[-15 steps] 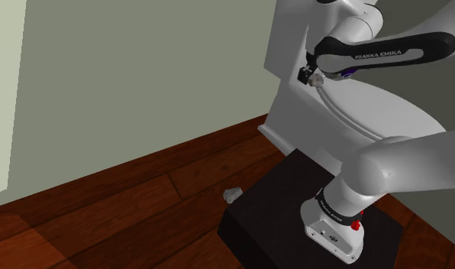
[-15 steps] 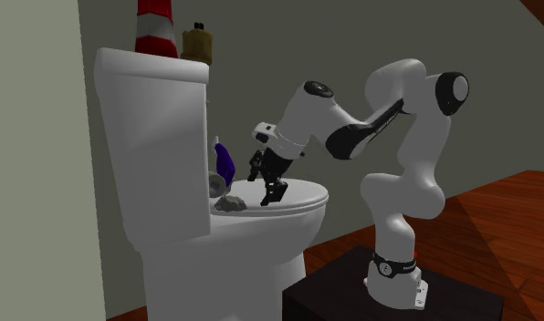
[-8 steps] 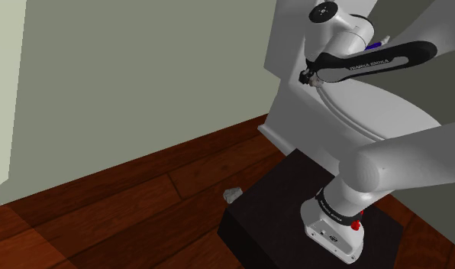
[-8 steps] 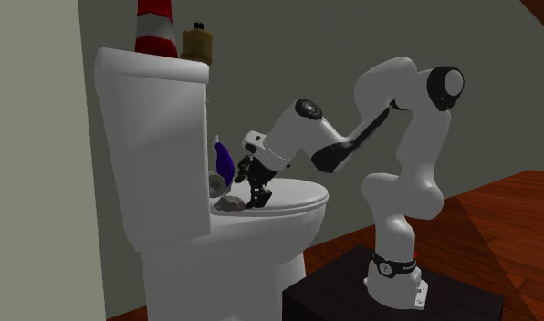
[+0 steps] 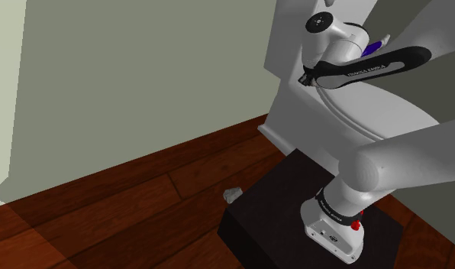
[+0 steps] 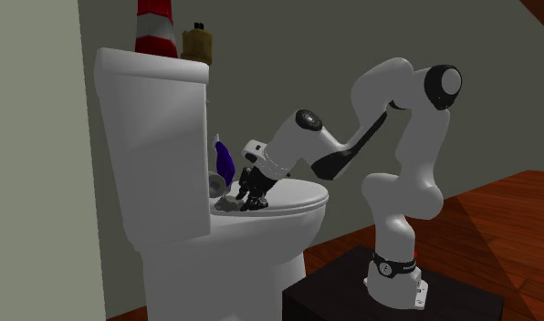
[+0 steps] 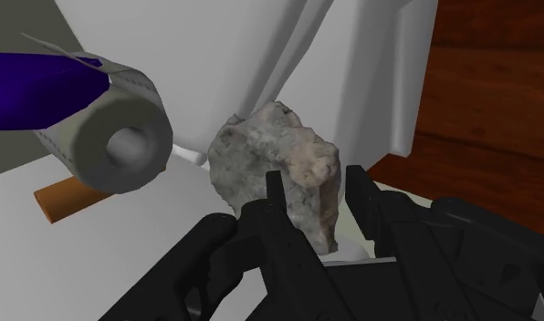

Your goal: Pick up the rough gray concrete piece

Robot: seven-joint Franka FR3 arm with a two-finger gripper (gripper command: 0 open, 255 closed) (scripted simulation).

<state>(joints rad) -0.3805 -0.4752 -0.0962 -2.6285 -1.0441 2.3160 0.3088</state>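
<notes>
Two black fingers (image 7: 277,202) of the gripper (image 7: 320,208) stand apart, straddling the lower end of the stone chunk (image 7: 270,155). There's a slight gap on one side, so nothing is clamped. The chunk is lumpy and rough, mottled grey with a pinkish patch, and sits on the smooth white toilet lid (image 6: 293,193) close to the tank (image 6: 151,128). Just beside it are a grey hollow-core roll (image 7: 115,137), a glossy purple thing (image 7: 37,77) and an orange-brown rod (image 7: 65,196).

Close beside the concrete piece (image 7: 279,173): grey roll (image 7: 95,123) and toilet tank (image 7: 188,46).
</notes>
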